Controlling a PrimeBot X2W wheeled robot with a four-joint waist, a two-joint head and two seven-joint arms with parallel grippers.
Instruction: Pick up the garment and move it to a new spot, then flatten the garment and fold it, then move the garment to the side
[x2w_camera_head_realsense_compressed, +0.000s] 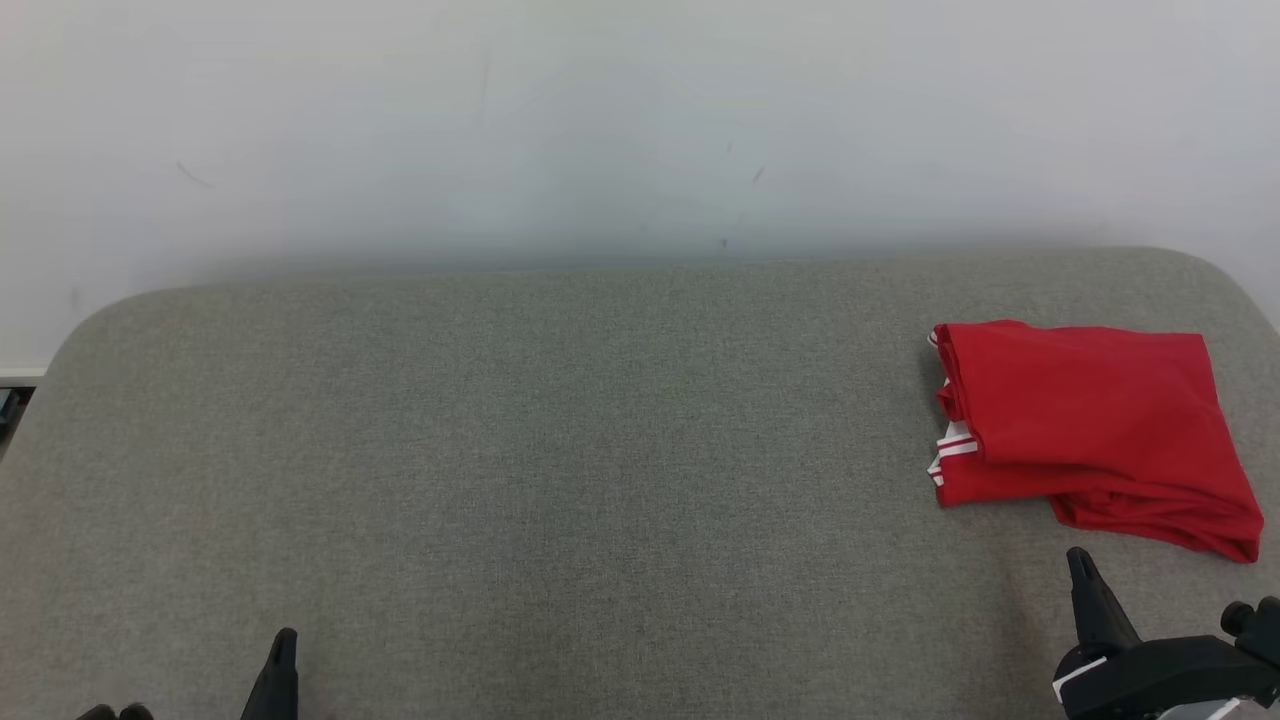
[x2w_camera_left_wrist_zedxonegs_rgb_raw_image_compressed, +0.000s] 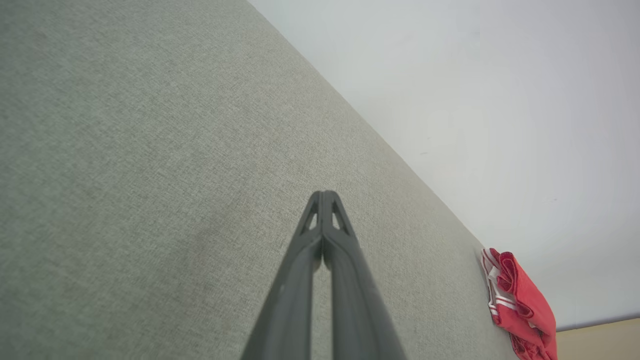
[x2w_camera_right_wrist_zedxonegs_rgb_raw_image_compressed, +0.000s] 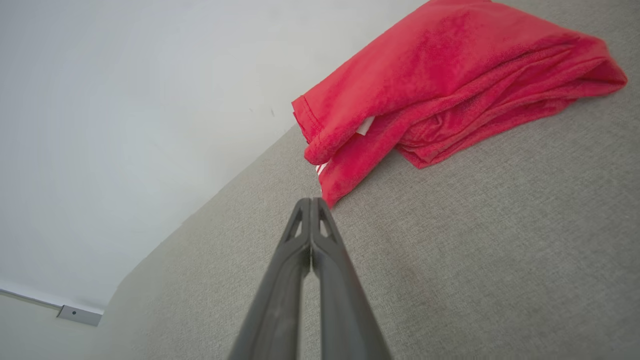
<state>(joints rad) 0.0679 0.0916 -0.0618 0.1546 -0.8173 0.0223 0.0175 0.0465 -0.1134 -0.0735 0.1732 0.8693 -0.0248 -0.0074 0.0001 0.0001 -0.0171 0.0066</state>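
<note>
The right gripper (x2w_camera_head_realsense_compressed: 1080, 565) has its two dark fingers pressed together with nothing between them. In its own wrist view the tips meet in a thin line and point toward the near corner of the garment (x2w_camera_head_realsense_compressed: 1090, 430) without touching it. The left gripper (x2w_camera_head_realsense_compressed: 284, 648) is also pressed together and empty. It sits low at the other side of the head view, well apart from the cloth.

The garment is red, with white stripes (x2w_camera_head_realsense_compressed: 955, 447) showing at its left edge. It lies on the grey padded surface (x2w_camera_head_realsense_compressed: 560, 450), far over on the robot's right, with the pale wall (x2w_camera_head_realsense_compressed: 600, 120) behind. It is a compact, roughly rectangular bundle of several layers, and its lower right corner is a little loose and rumpled.

Judging from this, the picking up, flattening and folding look done, and the bundle already sits off to the side. Little seems left of the task: at most a tidying of the loose corner, perhaps nothing. With both grippers empty and clear of the cloth, the work appears to be at or very near its end.
</note>
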